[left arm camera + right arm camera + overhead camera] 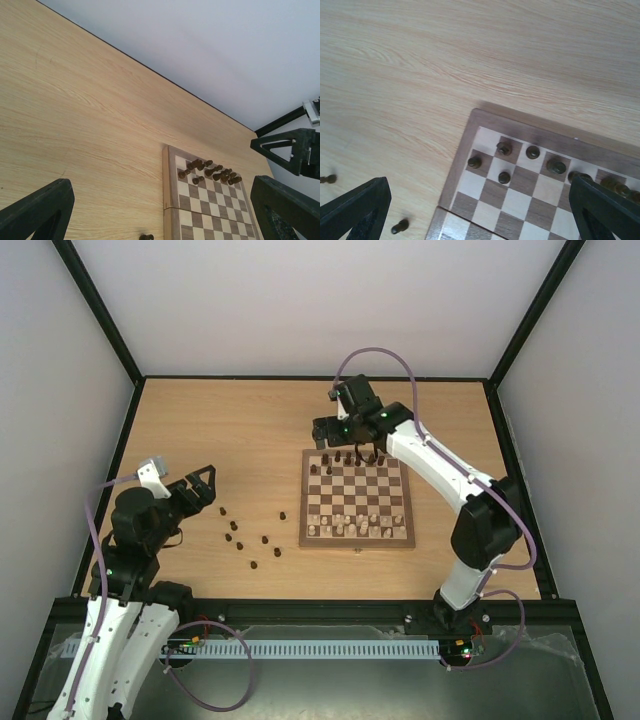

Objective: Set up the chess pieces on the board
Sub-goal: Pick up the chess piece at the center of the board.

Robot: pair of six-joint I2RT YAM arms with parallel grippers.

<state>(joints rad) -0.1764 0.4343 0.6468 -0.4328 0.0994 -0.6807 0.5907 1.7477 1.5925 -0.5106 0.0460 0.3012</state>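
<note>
Right gripper (333, 432) spread wide over the board (304, 510) edge (left gripper (203, 490) likewise, empty)

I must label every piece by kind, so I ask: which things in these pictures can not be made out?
- Top view: the chess pieces on the board are too small to tell their kinds; the right arm covers the far right corner.
- Right wrist view: a finger of the right gripper hides some pieces at the right edge.
- Left wrist view: the bottom edge cuts off the board's near part and one loose piece.
</note>
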